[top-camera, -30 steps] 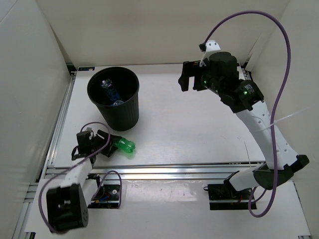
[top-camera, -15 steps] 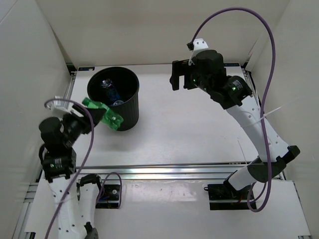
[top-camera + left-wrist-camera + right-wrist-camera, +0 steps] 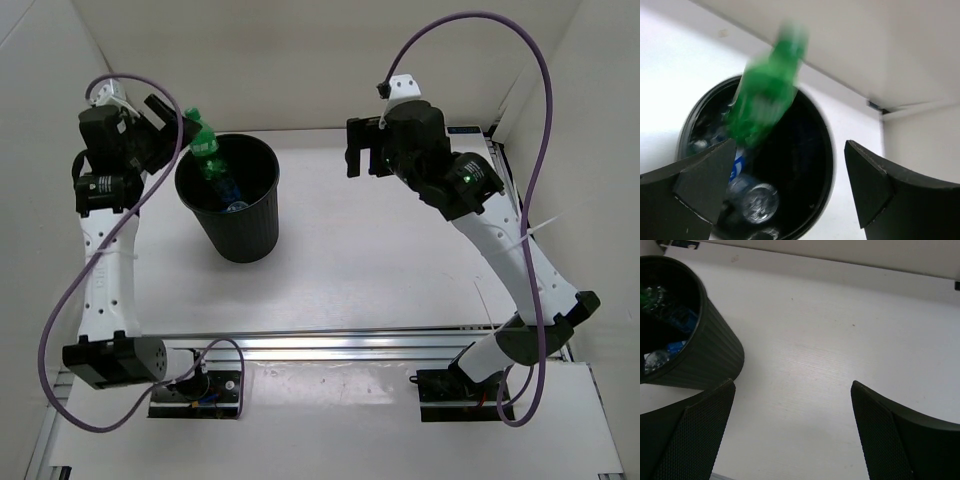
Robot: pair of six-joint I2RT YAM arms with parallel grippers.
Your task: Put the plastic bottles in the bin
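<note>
The jaws of the left gripper [image 3: 790, 145] are spread wide and pinch nothing. The green bottle [image 3: 767, 90] is just ahead of them, blurred, and I see no finger touching it. It is above the mouth of the bin [image 3: 827, 150], near the far-left part of the rim in the top view. Its long axis is tilted: the cap points up and away from the jaws, and the base points down into the opening. Clear bottles [image 3: 755, 200] lie on the bottom of the bin. The right gripper [image 3: 792, 385] also has its jaws spread and empty and stays well apart from the bin, so the left arm is the nearer one. In my judgement the bottle only needs to drop inside; it could hit the rim.
</note>
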